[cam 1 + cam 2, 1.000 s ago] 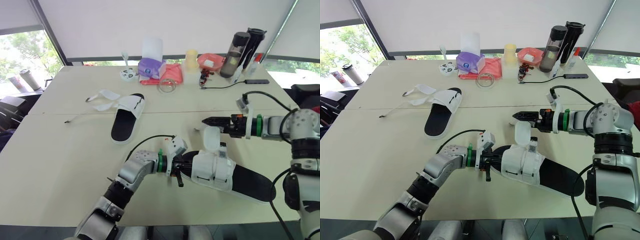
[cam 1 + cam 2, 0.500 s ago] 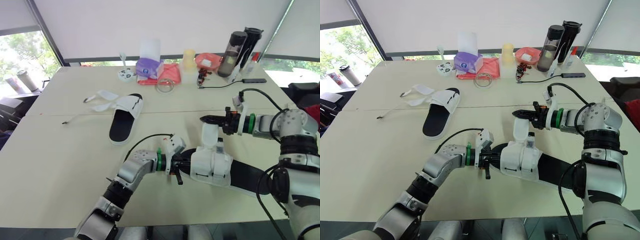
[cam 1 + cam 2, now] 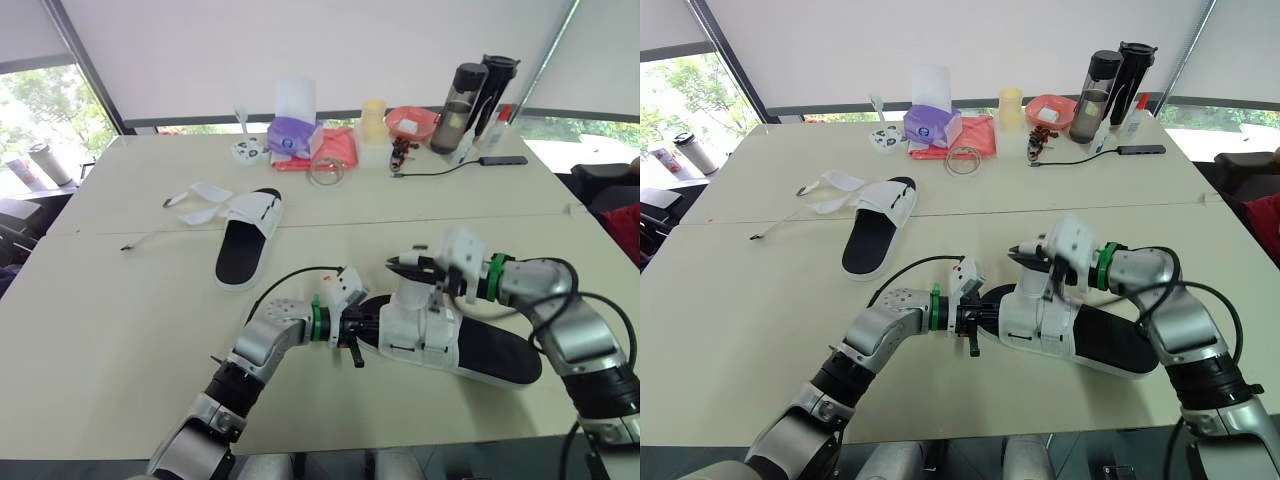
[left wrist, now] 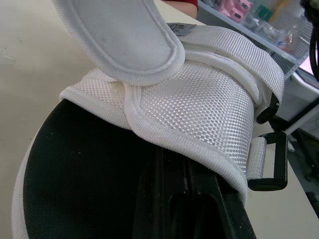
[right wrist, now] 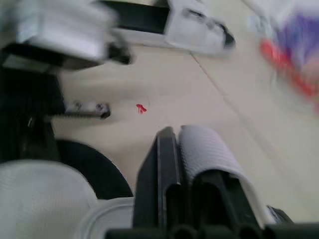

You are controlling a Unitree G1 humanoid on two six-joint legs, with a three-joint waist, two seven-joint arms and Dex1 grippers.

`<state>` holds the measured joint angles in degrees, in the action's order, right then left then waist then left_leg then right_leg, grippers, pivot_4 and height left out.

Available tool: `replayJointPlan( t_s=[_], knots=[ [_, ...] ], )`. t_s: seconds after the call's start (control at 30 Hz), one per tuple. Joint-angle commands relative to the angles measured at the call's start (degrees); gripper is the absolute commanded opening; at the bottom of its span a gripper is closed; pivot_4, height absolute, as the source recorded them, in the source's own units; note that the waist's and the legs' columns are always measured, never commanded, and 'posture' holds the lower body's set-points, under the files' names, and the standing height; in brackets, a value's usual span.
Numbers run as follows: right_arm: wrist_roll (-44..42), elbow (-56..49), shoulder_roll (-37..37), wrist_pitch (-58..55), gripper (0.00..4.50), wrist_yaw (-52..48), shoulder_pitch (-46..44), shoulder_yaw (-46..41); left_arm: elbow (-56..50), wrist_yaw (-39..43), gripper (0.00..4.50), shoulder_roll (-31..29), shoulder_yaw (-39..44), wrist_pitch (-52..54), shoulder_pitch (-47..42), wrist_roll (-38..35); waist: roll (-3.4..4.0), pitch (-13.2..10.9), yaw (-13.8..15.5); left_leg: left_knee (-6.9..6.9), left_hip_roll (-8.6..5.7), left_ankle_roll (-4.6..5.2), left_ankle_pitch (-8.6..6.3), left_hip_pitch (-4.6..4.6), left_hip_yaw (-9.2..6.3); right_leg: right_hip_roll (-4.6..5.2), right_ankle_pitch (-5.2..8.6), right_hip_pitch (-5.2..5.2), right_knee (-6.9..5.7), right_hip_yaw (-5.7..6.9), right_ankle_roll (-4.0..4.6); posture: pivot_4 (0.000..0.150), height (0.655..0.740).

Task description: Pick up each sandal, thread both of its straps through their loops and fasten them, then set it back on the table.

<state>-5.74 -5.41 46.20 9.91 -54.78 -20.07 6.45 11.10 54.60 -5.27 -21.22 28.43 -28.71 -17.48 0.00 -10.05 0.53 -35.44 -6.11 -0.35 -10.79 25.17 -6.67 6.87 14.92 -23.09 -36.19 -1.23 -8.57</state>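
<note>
Head views: near sandal [image 3: 490,352] lies flat on the bench [image 3: 110,330], close to the front edge, toe at the left gripper [image 3: 360,328]. Right gripper [image 3: 398,265] sits over the white upper [image 3: 420,330], at the top of a raised strap [image 3: 411,292]. Far sandal [image 3: 240,250] lies flat with its straps loose, well apart. There is open bench between the two and out to the left. Bottles [image 3: 470,95] and other clutter stand along the far edge, out of the way.

Left wrist view: fingers [image 4: 149,199] are drawn together, tips under the upper's front edge over the footbed. Can't tell if they pinch anything. The black loop [image 4: 271,162] at the upper's side looks empty.

Right wrist view: fingers [image 5: 164,169] are closed, with the strap bent over the right-hand one. It looks pinched near its tip.

Handling, as a guess: the sandal is light, its sole fairly stiff, its straps soft and floppy. Grip the strap close to the tip so it feeds the loop. The sole probably slides on the smooth bench unless pinned, and the front edge leaves little room toward the robot.
</note>
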Motion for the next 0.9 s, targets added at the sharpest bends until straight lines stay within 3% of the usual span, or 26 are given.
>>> replayJointPlan(
  t_s=[0.03,0.1,0.23,0.3,0.47,0.67,0.77,0.9],
  knots=[
    [8.4,3.6,2.2,21.4,0.04,2.4,0.4,-1.0,0.1,-0.3,0.00,-0.7,0.2,0.7,0.9,0.4,-0.01,0.0,0.0,0.00,0.01,0.00,0.00,-0.03,-0.01,0.00,0.00,0.04,0.00,0.00,0.00,0.150,0.7400],
    [11.2,6.2,2.6,28.2,0.04,4.5,0.1,-1.4,0.2,-0.2,0.00,-0.7,0.2,0.7,1.0,0.3,-0.01,0.0,0.1,0.00,0.02,-0.01,0.00,-0.11,-0.02,-0.01,0.00,0.11,0.00,-0.01,0.01,0.150,0.7400],
    [24.6,11.3,4.4,51.0,0.04,13.2,0.7,-3.3,0.1,-0.1,0.00,-0.8,0.3,1.2,1.1,-0.1,-0.02,0.0,0.1,0.13,0.02,-0.02,0.00,-0.42,-0.02,-0.01,0.01,0.39,0.02,-0.03,0.03,0.150,0.7400],
    [30.1,11.9,4.1,56.7,0.04,17.2,1.7,-4.4,0.2,0.0,0.00,-0.8,0.3,1.5,1.0,-0.2,-0.03,0.0,0.2,0.23,0.02,-0.02,0.00,-0.65,-0.01,-0.01,0.03,0.57,0.06,-0.04,0.04,0.150,0.7400],
    [39.9,12.2,3.2,61.6,0.04,24.4,2.3,-5.7,0.3,0.6,0.00,-0.7,0.2,2.5,0.6,-0.8,-0.02,0.0,0.2,0.26,0.02,-0.04,0.01,-0.77,-0.04,-0.02,0.05,0.68,0.06,-0.07,0.06,0.150,0.7400],
    [49.4,11.2,2.1,58.6,0.04,33.6,1.8,-7.4,0.1,0.7,0.00,-0.5,0.8,3.7,0.3,-1.5,-0.02,0.0,0.1,0.26,0.02,-0.06,0.03,-0.79,-0.05,-0.04,0.14,0.68,0.02,-0.10,0.23,0.150,0.7400],
    [50.9,10.6,2.1,56.5,1.04,36.9,1.6,-7.5,0.0,0.6,0.00,-0.4,1.0,4.1,0.3,-1.9,-0.02,0.0,0.1,0.26,0.02,-0.08,0.04,-0.80,-0.05,-0.04,0.14,0.68,0.00,-0.11,0.24,0.150,0.7400],
    [55.6,8.5,2.1,57.1,2.94,45.4,1.2,-9.8,0.1,0.4,0.00,-0.1,1.6,4.7,0.3,-2.2,-0.02,0.0,-0.1,0.26,0.04,-0.12,0.07,-0.84,-0.03,-0.06,0.15,0.70,-0.01,-0.15,0.26,0.150,0.7400]
  ],
)
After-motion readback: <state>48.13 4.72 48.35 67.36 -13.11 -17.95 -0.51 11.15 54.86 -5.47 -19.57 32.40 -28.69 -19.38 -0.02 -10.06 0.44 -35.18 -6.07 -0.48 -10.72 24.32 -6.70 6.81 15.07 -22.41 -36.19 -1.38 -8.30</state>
